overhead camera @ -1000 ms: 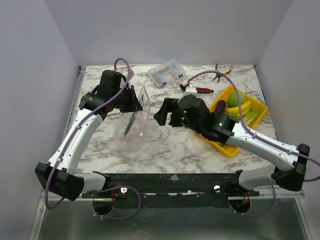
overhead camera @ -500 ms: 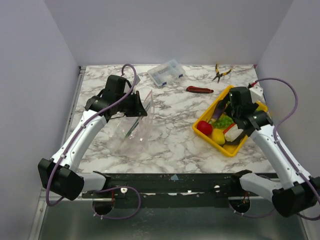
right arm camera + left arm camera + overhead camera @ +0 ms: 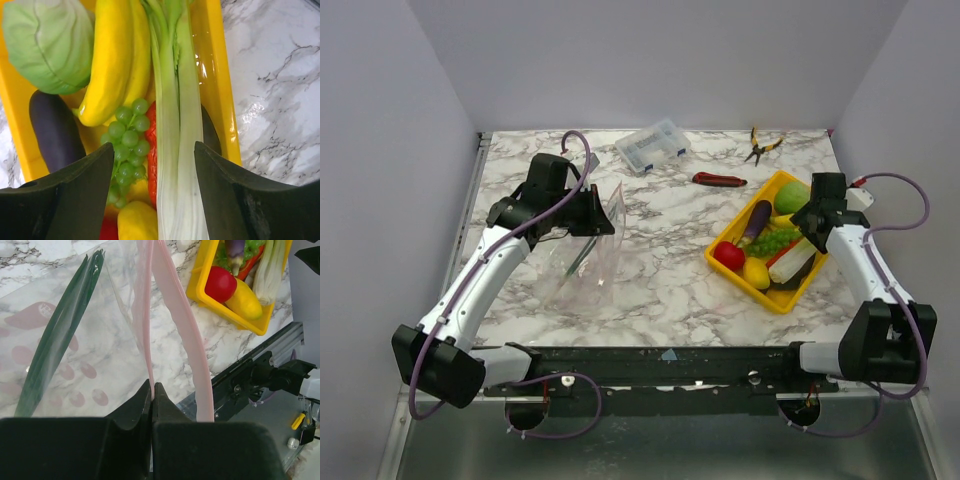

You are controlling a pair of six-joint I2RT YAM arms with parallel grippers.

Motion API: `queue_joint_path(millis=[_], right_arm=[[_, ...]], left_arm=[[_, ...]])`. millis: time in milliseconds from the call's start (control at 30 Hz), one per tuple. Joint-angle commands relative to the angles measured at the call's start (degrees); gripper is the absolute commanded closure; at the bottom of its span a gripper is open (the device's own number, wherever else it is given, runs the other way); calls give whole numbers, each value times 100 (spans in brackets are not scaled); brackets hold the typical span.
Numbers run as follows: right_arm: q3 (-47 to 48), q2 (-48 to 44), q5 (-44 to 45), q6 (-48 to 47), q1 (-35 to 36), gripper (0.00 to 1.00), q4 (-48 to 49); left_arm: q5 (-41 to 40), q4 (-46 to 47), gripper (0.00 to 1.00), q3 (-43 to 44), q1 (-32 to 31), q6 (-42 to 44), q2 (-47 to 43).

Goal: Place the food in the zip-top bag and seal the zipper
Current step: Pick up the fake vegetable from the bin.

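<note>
The clear zip-top bag [image 3: 582, 262] lies at left centre with its mouth held up and open. My left gripper [image 3: 597, 214] is shut on one side of its pink zipper strip [image 3: 148, 330]; the other side [image 3: 181, 325] bows away. A long dark green piece [image 3: 60, 345] appears to lie inside the bag. The yellow tray [image 3: 744, 286] holds a tomato [image 3: 727, 254], eggplant [image 3: 757, 219], green ball [image 3: 790, 197], grapes and yellow pieces. My right gripper [image 3: 817, 222] is open just above the tray, its jaws [image 3: 154, 150] either side of the celery stalk [image 3: 182, 150].
A rigid clear compartment box [image 3: 653, 146] stands at the back centre. A red-handled tool [image 3: 720, 180] and yellow-handled pliers [image 3: 760, 146] lie behind the tray. The tray's right rim [image 3: 217, 75] is close to my right finger. The table's front edge runs just behind the arm bases.
My right arm has swung from the bag's mouth back to the tray and come down over the celery. My left gripper still holds the bag's strip, hardly moved.
</note>
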Motion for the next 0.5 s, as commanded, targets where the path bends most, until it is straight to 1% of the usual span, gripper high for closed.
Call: queue_joint_path(millis=[0,133,300,467], right_arm=[[-87,239,-232,-103,-296,32,483],[-274,322,-522,-170,-500,32,724],[-419,378,-622,-347,-739,32,906],[-534,695,-913,-444,-960,31,1217]], left_arm=[[210,152,100,-77,-26,80,-147],[222,163,100,-84,-36,80,-162],[196,154,100,-80,-72,98,-186],[216,165,100,-84,-88,104,-157]])
